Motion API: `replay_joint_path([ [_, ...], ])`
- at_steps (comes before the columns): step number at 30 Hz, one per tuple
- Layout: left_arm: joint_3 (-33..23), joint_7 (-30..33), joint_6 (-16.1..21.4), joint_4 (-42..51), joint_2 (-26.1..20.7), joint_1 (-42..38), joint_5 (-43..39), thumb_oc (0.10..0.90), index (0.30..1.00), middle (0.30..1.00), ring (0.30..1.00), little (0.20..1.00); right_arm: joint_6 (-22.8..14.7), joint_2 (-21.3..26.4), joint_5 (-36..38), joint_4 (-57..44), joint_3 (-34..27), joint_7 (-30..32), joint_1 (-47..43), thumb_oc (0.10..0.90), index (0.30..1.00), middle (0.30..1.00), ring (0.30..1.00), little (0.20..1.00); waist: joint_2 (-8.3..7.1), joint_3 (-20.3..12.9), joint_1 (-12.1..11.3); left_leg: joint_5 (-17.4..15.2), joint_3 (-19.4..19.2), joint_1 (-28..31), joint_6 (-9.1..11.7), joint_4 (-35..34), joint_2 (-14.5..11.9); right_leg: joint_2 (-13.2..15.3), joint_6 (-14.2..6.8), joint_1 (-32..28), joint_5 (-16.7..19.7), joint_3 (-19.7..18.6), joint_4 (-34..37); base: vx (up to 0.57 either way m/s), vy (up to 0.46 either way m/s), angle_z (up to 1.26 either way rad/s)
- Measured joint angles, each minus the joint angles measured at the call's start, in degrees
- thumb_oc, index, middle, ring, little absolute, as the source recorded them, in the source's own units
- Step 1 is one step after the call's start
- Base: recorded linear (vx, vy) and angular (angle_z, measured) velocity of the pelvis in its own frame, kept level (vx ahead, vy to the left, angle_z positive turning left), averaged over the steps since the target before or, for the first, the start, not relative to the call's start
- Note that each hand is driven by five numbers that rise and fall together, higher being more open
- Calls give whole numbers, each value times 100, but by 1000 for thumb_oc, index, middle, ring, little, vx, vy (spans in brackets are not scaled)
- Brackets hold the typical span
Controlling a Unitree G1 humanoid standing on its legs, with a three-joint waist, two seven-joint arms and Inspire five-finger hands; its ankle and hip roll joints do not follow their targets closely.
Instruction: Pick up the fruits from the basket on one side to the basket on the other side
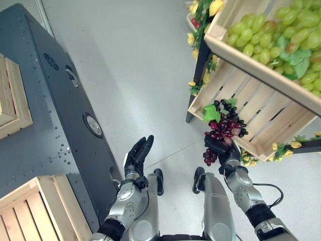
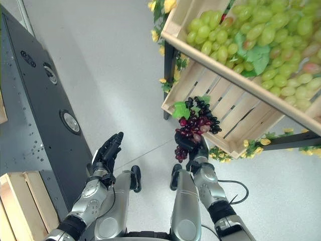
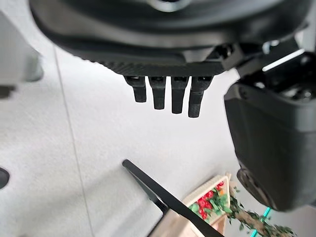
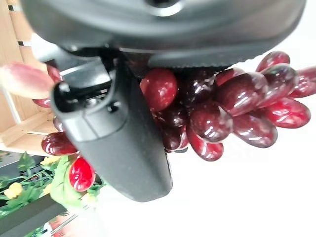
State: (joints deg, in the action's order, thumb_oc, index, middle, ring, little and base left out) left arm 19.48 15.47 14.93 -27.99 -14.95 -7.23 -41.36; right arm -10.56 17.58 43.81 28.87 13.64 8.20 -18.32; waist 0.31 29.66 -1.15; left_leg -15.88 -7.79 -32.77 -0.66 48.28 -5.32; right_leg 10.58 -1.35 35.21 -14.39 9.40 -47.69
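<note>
A bunch of dark red grapes (image 1: 224, 131) hangs in the air, its glossy oval berries running from wine red to near black, with a green leaf (image 1: 211, 113) at its upper end. It sits just in front of the slatted wall of a pale wooden crate (image 1: 261, 100) that tilts forward, below one filled with green grapes (image 1: 281, 35) and green leaves. In the right wrist view the red berries (image 4: 217, 111) are pressed close together and shine. On the opposite side, another slatted wooden crate (image 1: 42, 203) stands beside a dark grey surface (image 1: 50, 115); its inside is out of sight.
</note>
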Motion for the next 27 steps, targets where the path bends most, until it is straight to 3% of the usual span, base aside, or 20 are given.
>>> replay_joint_path([
  [6, 47, -34, 2, -27, -12, -135, -2, 800, 900, 900, 900, 900, -111, 181, -19, -11, -395, 217, -720, 400, 300, 300, 300, 300, 55, 46, -52, -162, 172, -759, -30, 795, 72, 48, 2, 737, -138, -111, -750, -20, 39, -2],
  [10, 52, -102, -6, -31, -60, -164, -49, 800, 900, 900, 900, 900, -111, 685, -104, 88, -592, 675, -1154, 400, 300, 300, 300, 300, 79, 93, -98, -173, 298, -1041, -28, 1080, 94, 64, 50, 985, -166, -95, -1003, 6, 24, 3],
  [18, 394, -244, -28, 45, -369, 72, -383, 800, 900, 900, 900, 900, -58, 1746, -591, 1502, -665, 1689, -2305, 400, 300, 300, 300, 300, 123, 95, -227, -171, 487, -1239, -29, 1168, 245, 92, 67, 1136, -159, -69, -1093, -2, -3, 3],
  [22, 500, -289, -17, 46, -423, 53, -457, 800, 900, 900, 900, 900, 228, 2067, -953, 2225, -583, 1994, -2823, 400, 300, 300, 300, 300, 190, 95, -323, -170, 581, -1300, -30, 1203, 258, 94, 97, 1137, -177, 45, -1091, -7, -9, 3],
  [27, 717, -365, 70, 118, -544, -9, -610, 800, 900, 900, 900, 900, 842, 2531, -1954, 2799, 49, 2312, -3563, 400, 300, 300, 300, 300, 239, 100, -412, -153, 592, -1423, -55, 1175, 250, 98, 134, 1235, -191, 94, -1063, -6, -5, 3],
])
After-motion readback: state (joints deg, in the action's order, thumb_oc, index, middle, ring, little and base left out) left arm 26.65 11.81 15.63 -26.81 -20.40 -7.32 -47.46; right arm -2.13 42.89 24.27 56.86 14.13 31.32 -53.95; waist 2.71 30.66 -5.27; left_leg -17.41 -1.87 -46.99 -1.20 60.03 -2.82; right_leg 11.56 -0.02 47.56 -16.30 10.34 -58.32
